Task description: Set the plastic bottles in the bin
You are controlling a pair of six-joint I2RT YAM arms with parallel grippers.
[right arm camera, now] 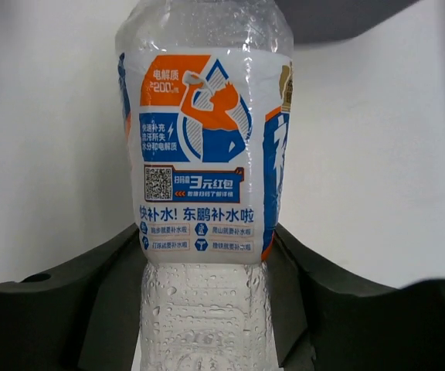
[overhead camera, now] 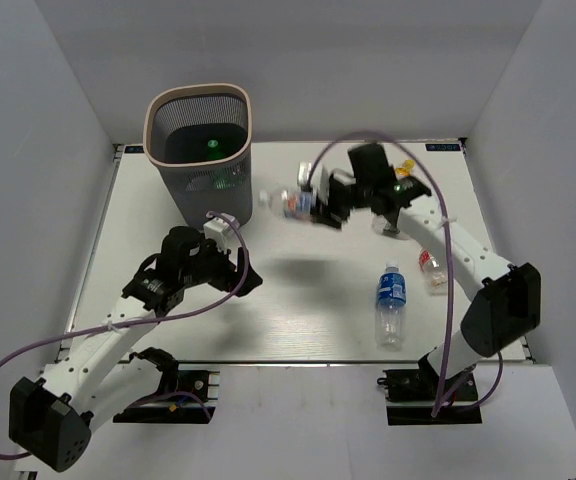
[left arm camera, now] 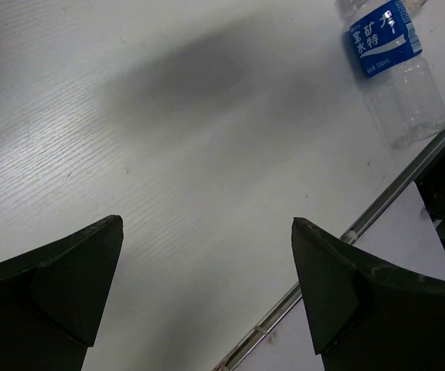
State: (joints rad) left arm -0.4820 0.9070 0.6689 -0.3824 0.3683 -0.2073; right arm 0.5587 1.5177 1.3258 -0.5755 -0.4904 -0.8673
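1. Right gripper (right arm camera: 207,232): I see its fingers pressed against both sides of a clear bottle (right arm camera: 203,154). The bottle has an orange, blue and white label and sticks out past the fingertips.
2. Bin (overhead camera: 196,92): upright, off to this gripper's left, beyond the free end of the held bottle and apart from it.
3. Left gripper (left arm camera: 207,222): fingers spread wide, with only table (left arm camera: 168,154) showing between them.
4. Blue-labelled bottle (left arm camera: 388,54): lying flat ahead of the left fingers and to their right, well apart from them.
5. Red-labelled bottle (overhead camera: 431,270): lying on the table behind the right gripper, beside its arm.
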